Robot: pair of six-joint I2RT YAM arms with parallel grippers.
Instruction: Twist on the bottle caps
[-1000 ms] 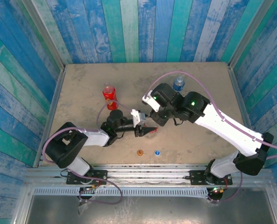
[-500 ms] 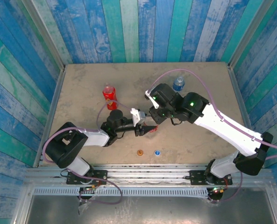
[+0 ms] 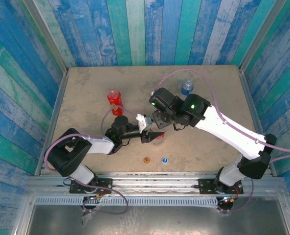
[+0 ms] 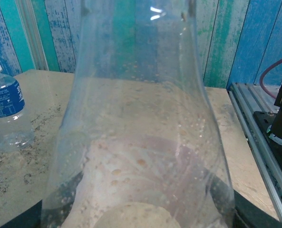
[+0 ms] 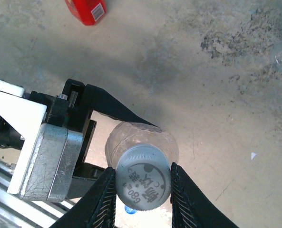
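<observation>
Mid-table (image 3: 86, 93), edges (image 3: 152, 66) far — left end effector (image 3: 155, 136) clamps bottle (image 4: 141, 142), right one (image 5: 144, 190) its cap (image 5: 143, 182).

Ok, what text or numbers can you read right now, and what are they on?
"680", roughly: dark stamp on the white cap of the clear bottle; marks above it unreadable.
Blue-label bottle: white print, too blurred.
Red bottle: white label patch, too small.
</observation>
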